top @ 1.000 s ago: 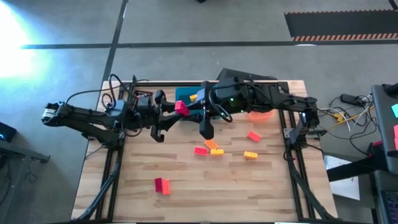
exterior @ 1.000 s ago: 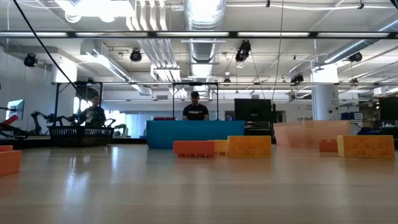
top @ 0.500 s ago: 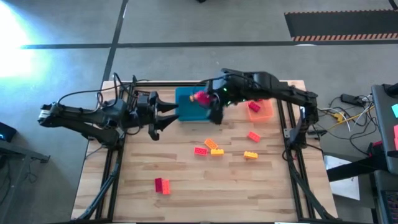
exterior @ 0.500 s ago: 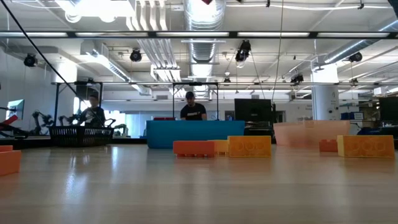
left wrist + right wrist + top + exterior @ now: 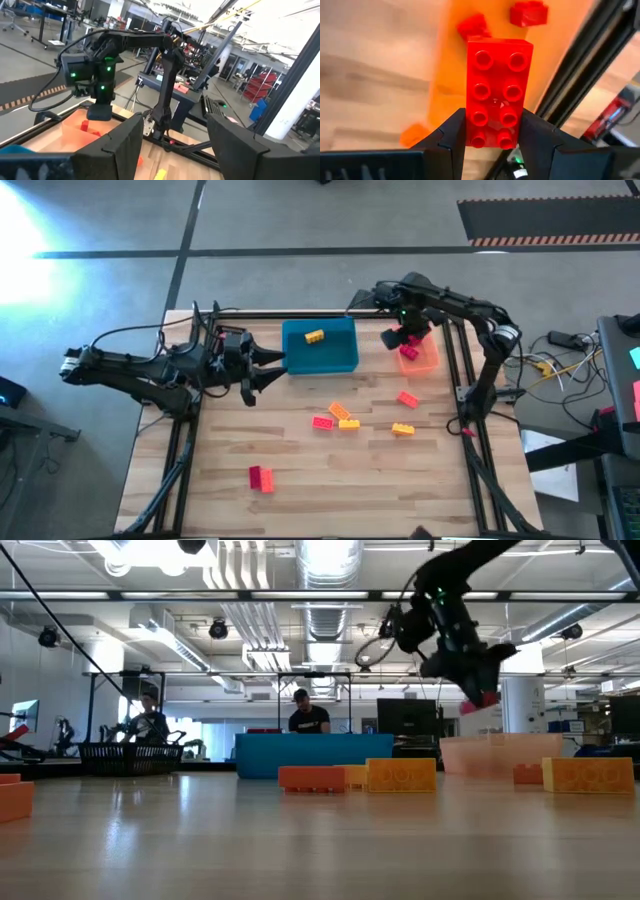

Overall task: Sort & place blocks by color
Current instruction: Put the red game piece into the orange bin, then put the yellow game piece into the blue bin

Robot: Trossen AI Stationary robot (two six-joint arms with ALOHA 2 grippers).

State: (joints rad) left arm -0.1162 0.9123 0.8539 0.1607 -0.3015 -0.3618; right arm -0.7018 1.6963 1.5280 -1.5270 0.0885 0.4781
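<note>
Swung across from over the blue tray [image 5: 320, 348], the right tool [image 5: 412, 337] now hangs above the orange tray [image 5: 424, 358], clamped on a red block [image 5: 496, 92].

Held lengthwise between the fingers [image 5: 451, 134], the block points studs-out over the tray, where two red blocks [image 5: 528, 13] lie. The left tool [image 5: 268, 367] waits beside the blue tray, jaws apart and empty. Other blocks [image 5: 340, 418] lie scattered on the bench [image 5: 330, 480].

2 trays [image 5: 330, 356], approx. 10 blocks [image 5: 403, 429]
</note>
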